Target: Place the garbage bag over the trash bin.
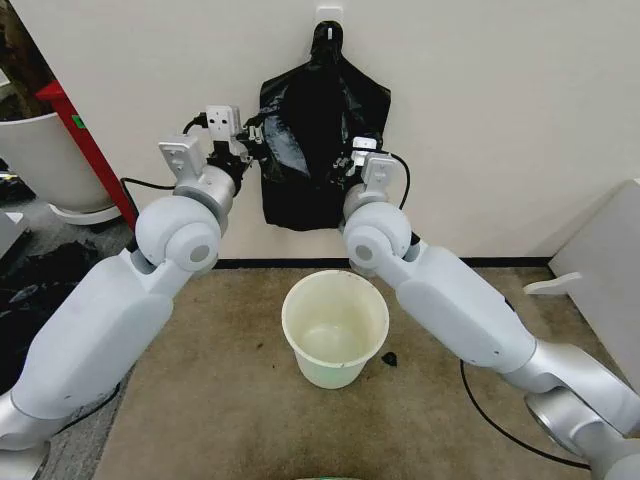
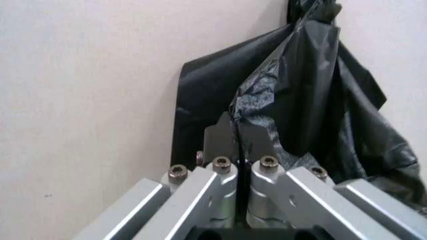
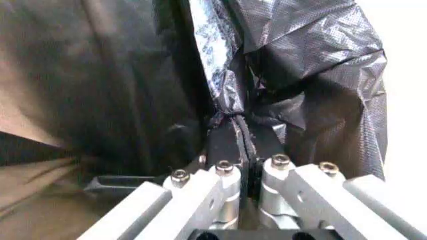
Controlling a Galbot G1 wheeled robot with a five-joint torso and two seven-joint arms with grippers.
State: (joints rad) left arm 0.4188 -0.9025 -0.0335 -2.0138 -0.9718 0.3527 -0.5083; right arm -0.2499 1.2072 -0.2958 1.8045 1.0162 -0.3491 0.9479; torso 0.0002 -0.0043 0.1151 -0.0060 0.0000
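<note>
A wrinkly black garbage bag hangs against the wall from a hook, its top gathered. My left gripper is at the bag's left edge, and the left wrist view shows this gripper shut on a fold of the garbage bag. My right gripper is at the bag's right side; in the right wrist view the same gripper is shut on a bunched pleat of the garbage bag. The cream-white trash bin stands upright on the carpet below, between my arms.
A large white tub and a red panel stand at the left by the wall. Black plastic heaps lie on grey carpet there. A white cabinet is at the right. A small black scrap lies beside the bin.
</note>
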